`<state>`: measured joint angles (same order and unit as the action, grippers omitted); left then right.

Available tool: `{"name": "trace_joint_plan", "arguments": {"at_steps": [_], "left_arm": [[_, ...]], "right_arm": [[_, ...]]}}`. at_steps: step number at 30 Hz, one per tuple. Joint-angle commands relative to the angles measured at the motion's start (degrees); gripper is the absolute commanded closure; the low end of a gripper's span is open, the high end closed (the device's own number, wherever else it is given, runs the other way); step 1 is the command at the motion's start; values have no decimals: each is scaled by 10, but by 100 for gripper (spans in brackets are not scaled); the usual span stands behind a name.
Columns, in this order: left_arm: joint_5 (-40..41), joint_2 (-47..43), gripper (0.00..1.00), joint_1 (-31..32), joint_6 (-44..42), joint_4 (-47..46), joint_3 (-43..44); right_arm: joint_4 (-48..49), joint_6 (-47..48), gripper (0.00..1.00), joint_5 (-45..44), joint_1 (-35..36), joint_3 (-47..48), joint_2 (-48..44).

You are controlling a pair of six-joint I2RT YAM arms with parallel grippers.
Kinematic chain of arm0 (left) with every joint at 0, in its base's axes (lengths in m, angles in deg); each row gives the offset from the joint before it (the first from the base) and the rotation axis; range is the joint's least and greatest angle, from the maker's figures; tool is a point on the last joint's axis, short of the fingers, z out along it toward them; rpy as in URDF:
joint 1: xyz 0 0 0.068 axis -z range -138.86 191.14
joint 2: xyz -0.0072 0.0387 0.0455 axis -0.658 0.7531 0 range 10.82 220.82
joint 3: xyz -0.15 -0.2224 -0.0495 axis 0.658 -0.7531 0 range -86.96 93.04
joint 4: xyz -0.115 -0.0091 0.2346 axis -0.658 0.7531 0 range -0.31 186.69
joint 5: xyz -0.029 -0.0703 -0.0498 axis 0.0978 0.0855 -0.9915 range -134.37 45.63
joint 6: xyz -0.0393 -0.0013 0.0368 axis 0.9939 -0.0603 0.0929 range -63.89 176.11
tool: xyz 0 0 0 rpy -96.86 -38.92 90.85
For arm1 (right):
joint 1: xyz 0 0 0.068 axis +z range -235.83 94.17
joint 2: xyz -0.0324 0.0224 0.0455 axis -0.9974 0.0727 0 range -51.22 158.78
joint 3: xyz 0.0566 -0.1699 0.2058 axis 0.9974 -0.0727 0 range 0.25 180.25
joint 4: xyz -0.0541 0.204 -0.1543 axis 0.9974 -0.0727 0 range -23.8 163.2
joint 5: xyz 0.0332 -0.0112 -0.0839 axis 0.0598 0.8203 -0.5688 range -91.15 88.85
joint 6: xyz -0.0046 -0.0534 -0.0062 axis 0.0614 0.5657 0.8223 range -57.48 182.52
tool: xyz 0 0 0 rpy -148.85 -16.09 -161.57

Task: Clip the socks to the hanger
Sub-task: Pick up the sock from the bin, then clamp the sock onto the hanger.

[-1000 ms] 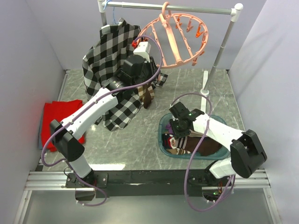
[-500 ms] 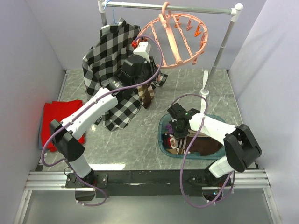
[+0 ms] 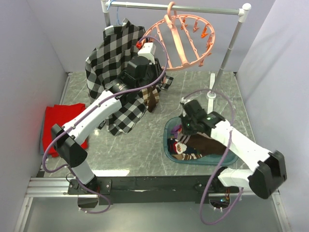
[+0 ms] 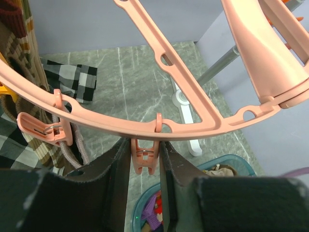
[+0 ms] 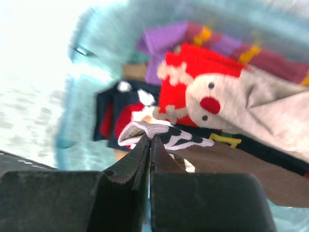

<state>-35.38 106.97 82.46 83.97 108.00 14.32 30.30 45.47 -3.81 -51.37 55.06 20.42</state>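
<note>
The salmon-pink hanger (image 3: 181, 38) hangs from the rail, its ring (image 4: 120, 126) crossing the left wrist view. My left gripper (image 3: 148, 49) (image 4: 144, 143) is shut on one small pink clip (image 4: 145, 162) dangling under the ring. Brown striped socks (image 3: 153, 99) (image 4: 26, 58) hang beside it on the left. My right gripper (image 3: 185, 128) (image 5: 149, 138) is over the teal basket, shut on the white-and-dark patterned end of a dark brown sock (image 5: 174, 135). More socks (image 3: 188, 147) lie beneath, among them a red and grey one (image 5: 207, 92).
The teal basket (image 3: 168, 128) (image 5: 72, 121) sits front right. A black-and-white plaid shirt (image 3: 108, 63) hangs at the back left over my left arm. A red cloth (image 3: 58, 123) lies far left. The grey rail (image 3: 178, 7) has a post (image 3: 227, 53) and white foot (image 3: 211, 94).
The right jaws have closed on the dark brown sock, and that wrist has shifted up and toward the basket's far side. My left arm and the hanger have stayed put.
</note>
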Motion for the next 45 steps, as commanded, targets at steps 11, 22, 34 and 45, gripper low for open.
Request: {"name": "trace_joint_plan", "arguments": {"at_steps": [11,22,34,45], "left_arm": [[-26,-33,99,0,-14,-30,0],[-21,-44,99,0,-13,-37,-10],[-18,-66,99,-1,-17,-80,-54],[-67,-81,99,0,-65,-136,-103]], "right_arm": [[159,94,100,79,-40,183,-135],[412,116,100,234,-70,218,-66],[614,32,100,294,-128,9,8],[633,35,100,316,-137,33,5]]}}
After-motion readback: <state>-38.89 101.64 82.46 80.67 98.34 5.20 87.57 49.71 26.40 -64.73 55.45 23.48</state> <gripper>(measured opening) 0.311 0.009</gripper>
